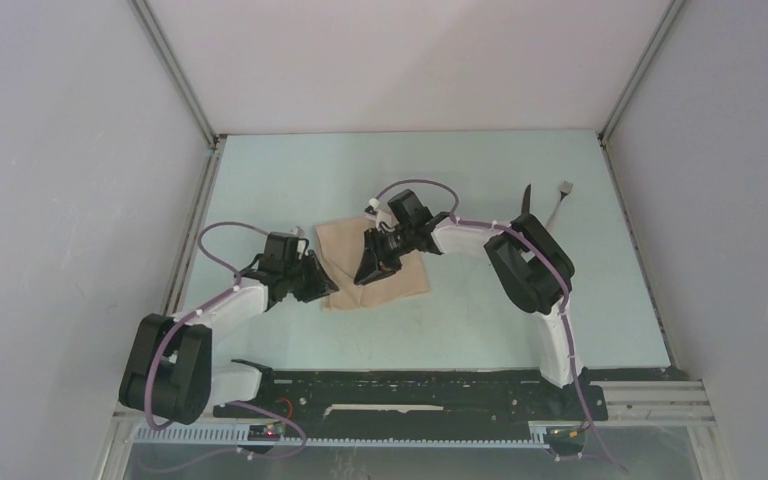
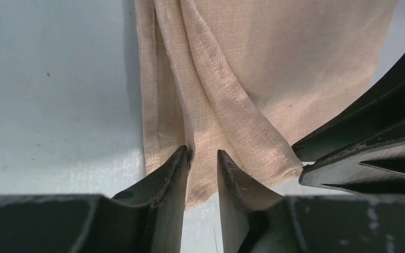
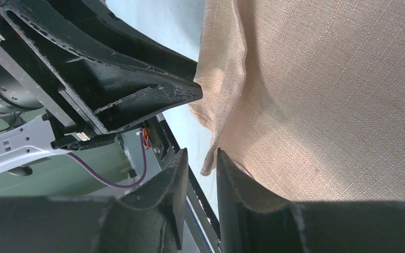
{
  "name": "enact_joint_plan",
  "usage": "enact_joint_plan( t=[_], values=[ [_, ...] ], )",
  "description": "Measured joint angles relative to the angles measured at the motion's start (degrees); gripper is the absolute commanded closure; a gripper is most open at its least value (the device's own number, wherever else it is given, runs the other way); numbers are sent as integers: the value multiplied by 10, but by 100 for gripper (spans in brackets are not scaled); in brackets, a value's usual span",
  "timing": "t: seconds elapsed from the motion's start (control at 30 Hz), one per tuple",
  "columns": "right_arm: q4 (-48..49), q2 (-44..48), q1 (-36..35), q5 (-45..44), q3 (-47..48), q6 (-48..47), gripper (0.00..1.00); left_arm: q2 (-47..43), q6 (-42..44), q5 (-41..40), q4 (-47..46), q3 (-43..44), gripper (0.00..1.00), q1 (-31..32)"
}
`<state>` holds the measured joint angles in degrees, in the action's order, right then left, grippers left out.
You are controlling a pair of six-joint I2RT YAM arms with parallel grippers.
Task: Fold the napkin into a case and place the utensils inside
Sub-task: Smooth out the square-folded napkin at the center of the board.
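Note:
The beige napkin (image 1: 392, 272) lies partly folded mid-table, with creases running to its near left corner. My left gripper (image 1: 326, 288) is at that corner. In the left wrist view its jaws (image 2: 201, 154) stand narrowly apart with the napkin's fold edge just at the left fingertip. My right gripper (image 1: 365, 276) is over the napkin's near edge. In the right wrist view (image 3: 200, 153) its jaws are slightly apart, with the napkin (image 3: 337, 105) corner just at one fingertip. The black knife (image 1: 527, 199) and the grey fork (image 1: 562, 200) lie at the back right.
The two grippers are close together; the right gripper's fingers (image 2: 369, 153) show in the left wrist view and the left gripper's fingers (image 3: 137, 79) show in the right wrist view. Enclosure walls stand on three sides. The black base rail (image 1: 410, 385) runs along the near edge.

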<state>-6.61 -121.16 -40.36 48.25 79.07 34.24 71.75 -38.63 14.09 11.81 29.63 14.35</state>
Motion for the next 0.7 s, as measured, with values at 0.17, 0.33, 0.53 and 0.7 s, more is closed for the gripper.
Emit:
enact_joint_plan(
  t=[0.17, 0.33, 0.53, 0.7],
  values=[
    [2, -8, -2, 1, 1, 2, 71, 2, 0, -4, -8, 0, 63, 0],
    [0, -17, -5, 3, 7, 2, 80, 0, -1, -10, -10, -8, 67, 0],
    [-4, -24, -13, 3, 19, 2, 98, 7, -2, -13, -10, -10, 83, 0],
    [-5, -24, -16, 3, 19, 2, 100, -2, 1, -33, -2, -10, 92, 0]
  ],
)
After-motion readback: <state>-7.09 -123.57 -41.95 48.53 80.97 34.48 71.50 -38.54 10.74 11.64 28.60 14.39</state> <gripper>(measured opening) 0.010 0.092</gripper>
